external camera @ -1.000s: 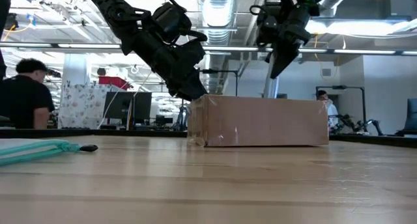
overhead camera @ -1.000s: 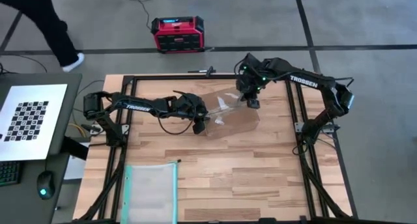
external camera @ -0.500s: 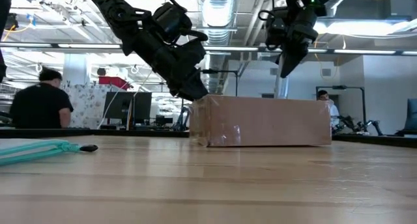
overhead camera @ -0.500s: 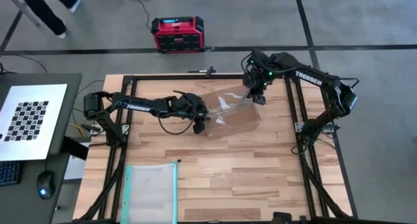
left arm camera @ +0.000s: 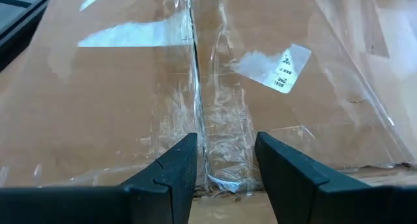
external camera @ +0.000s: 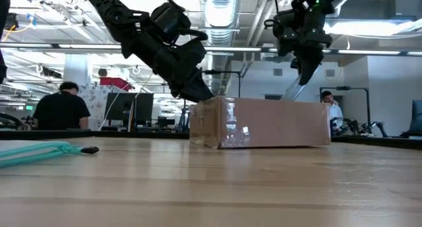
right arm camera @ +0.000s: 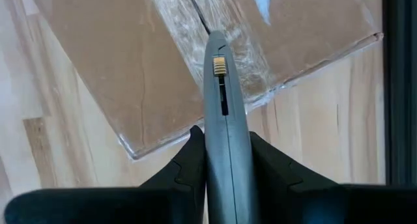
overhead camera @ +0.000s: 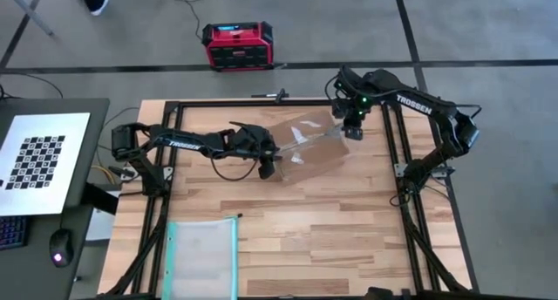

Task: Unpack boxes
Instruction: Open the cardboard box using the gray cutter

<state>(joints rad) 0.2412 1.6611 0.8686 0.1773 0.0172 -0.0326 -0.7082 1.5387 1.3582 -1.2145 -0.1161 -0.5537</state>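
Taped box [overhead camera: 308, 149] near table's [overhead camera: 349, 239] far edge. Left gripper [overhead camera: 268, 165] at box's left end, fingers [left arm camera: 171, 172] parted astride the seam. Right gripper [overhead camera: 353, 131] over its far right corner, clamped on a grey cutter [right arm camera: 225, 152].

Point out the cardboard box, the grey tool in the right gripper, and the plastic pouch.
cardboard box [external camera: 277, 123]: low view, its front side.
grey tool [right arm camera: 225, 155]: right wrist view, middle of its handle.
plastic pouch [overhead camera: 201, 256]: high view, its clear middle.
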